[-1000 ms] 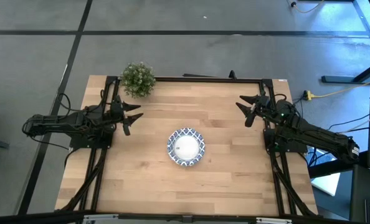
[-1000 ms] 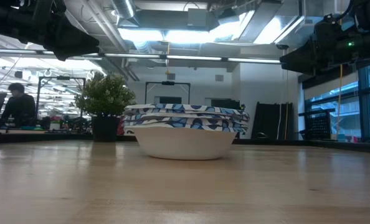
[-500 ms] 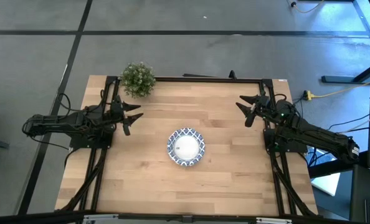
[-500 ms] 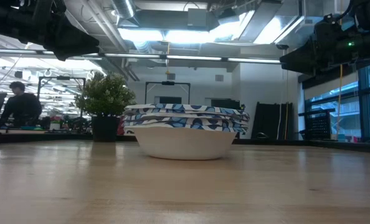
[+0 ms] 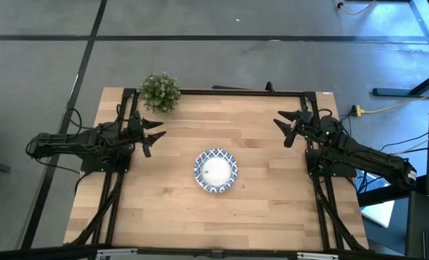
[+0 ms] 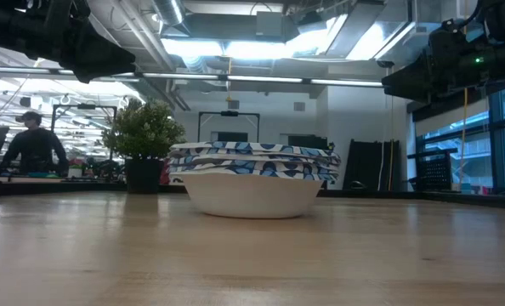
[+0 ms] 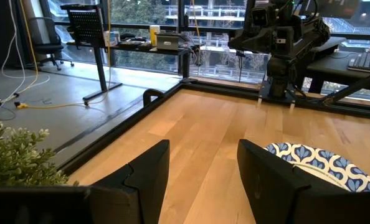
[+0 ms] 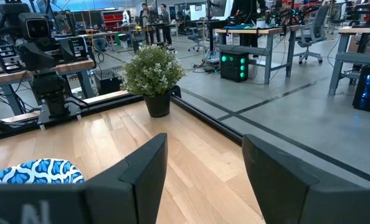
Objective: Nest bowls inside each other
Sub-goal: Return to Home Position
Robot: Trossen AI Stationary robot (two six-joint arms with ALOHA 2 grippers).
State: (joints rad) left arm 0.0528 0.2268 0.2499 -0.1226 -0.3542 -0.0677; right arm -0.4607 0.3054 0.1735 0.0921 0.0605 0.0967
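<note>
Tabletop (image 5: pixel 258 209): wood, one arm along each side edge, the task items in the middle. The left arm lies low along the left side with the left end effector (image 5: pixel 155 139) pointing inward, fingers about half open and nothing between them; the left wrist view confirms an empty gap over bare wood. The right arm mirrors it on the right side, with the right end effector (image 5: pixel 281 131) also about half open and empty, aimed inward. The bowls (image 5: pixel 216 171) sit as one nested stack at the tabletop centre. The low view shows several patterned rims layered on one white base (image 6: pixel 252 183); an exact count is hard to read. No loose bowl shows anywhere. Key relation: the stack lies between the two end effectors, well apart from both and slightly toward the front edge from each. The stack is round, so it has no long axis. The distance to either arm looks about equal, so I can't call one nearer. My read is that nesting is done and the arms only need to settle home, with nothing in their paths. The potted plant (image 5: pixel 159 92) stands at the far left corner, near the left end effector but not touching it.
</note>
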